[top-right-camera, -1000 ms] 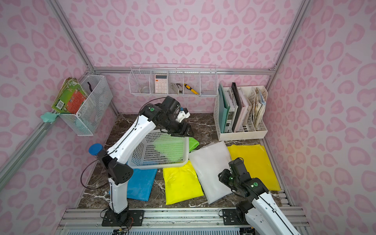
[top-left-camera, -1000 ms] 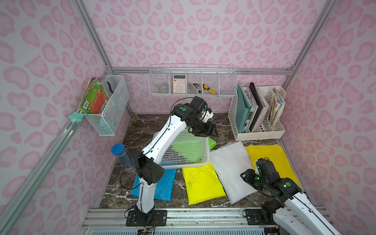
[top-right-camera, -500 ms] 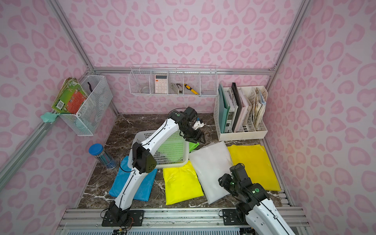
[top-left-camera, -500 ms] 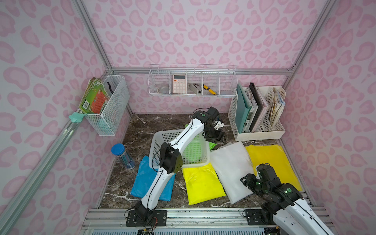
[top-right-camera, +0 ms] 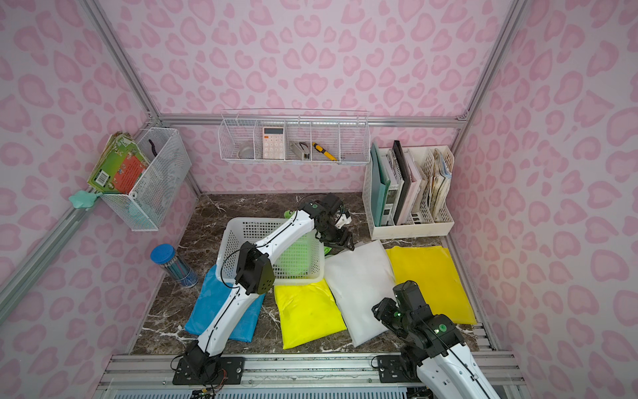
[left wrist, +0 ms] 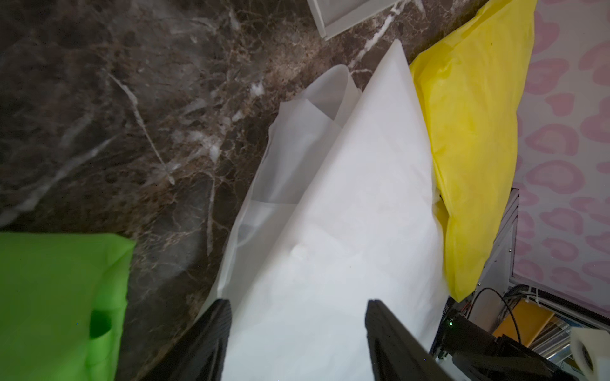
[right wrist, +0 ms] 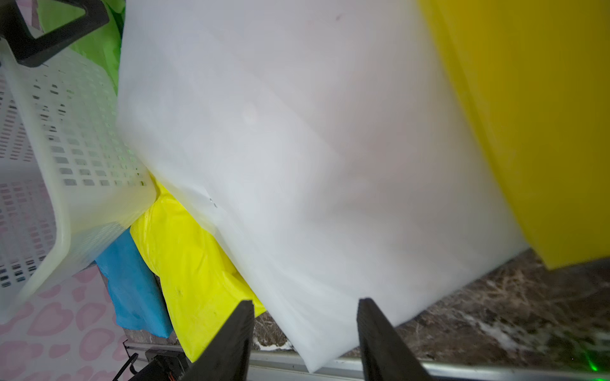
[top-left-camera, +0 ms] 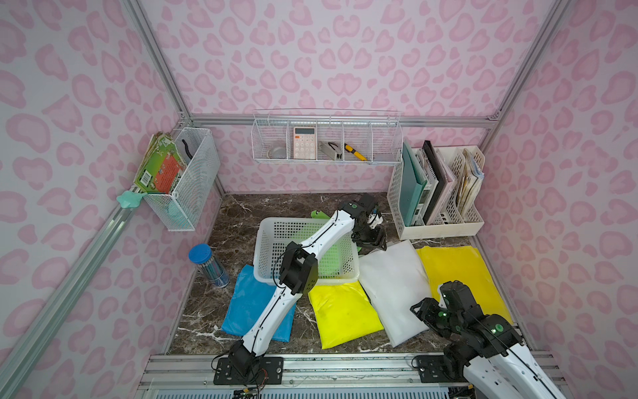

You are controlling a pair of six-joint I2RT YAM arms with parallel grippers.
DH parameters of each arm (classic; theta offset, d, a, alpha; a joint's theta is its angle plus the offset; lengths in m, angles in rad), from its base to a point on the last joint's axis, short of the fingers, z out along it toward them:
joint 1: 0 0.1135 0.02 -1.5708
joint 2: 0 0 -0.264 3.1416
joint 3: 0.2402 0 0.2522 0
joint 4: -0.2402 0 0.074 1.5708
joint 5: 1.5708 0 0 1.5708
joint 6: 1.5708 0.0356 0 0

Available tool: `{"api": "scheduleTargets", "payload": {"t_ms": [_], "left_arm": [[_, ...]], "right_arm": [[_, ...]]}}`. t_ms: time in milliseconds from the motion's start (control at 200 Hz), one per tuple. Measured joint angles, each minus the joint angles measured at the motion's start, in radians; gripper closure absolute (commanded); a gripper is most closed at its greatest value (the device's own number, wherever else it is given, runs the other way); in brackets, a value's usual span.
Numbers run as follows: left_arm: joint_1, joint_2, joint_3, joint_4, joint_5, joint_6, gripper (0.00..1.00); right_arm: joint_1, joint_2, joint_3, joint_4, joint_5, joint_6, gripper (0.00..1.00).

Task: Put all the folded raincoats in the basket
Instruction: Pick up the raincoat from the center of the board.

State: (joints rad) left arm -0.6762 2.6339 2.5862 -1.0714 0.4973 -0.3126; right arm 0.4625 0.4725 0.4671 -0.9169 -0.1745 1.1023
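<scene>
A white folded raincoat (top-left-camera: 393, 286) lies on the marble between a bright yellow one (top-left-camera: 341, 311) and a darker yellow one (top-left-camera: 455, 273). The pale perforated basket (top-left-camera: 262, 241) stands to its left. My left gripper (top-left-camera: 371, 238) hovers open over the white raincoat's (left wrist: 346, 198) far corner, holding nothing in its gripper (left wrist: 297, 301). My right gripper (top-left-camera: 423, 311) is open at the near corner, and the white raincoat lies below the jaws of the gripper (right wrist: 304, 301), not pinched.
A green raincoat (left wrist: 49, 297) sticks out beside the basket (right wrist: 66, 198), and green shows through its holes. A blue raincoat (top-left-camera: 252, 304) lies front left by a pencil tube (top-left-camera: 209, 266). A file holder (top-left-camera: 438, 193) stands at the back right, and wire baskets (top-left-camera: 328, 141) hang on the walls.
My left arm lowered toward the white raincoat's far corner. My right gripper drew slightly toward the front edge and its jaws widened.
</scene>
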Motion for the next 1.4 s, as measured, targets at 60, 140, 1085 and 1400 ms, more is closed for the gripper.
{"api": "scheduleTargets", "payload": {"t_ms": [60, 140, 1085, 1400], "left_arm": [[-0.002, 0.006, -0.002, 0.015, -0.002, 0.000, 0.29], [0.000, 0.007, -0.003, 0.020, -0.008, -0.005, 0.29], [0.000, 0.027, -0.051, 0.007, 0.037, 0.047, 0.32], [0.001, 0.027, -0.051, 0.008, 0.037, 0.047, 0.34]], "right_arm": [[0.000, 0.008, 0.003, -0.021, -0.008, 0.000, 0.43], [0.000, 0.022, 0.004, -0.038, -0.018, -0.001, 0.43], [0.002, 0.140, -0.148, 0.024, -0.032, 0.113, 0.39], [0.003, 0.071, -0.226, 0.193, -0.033, 0.191, 0.81]]}}
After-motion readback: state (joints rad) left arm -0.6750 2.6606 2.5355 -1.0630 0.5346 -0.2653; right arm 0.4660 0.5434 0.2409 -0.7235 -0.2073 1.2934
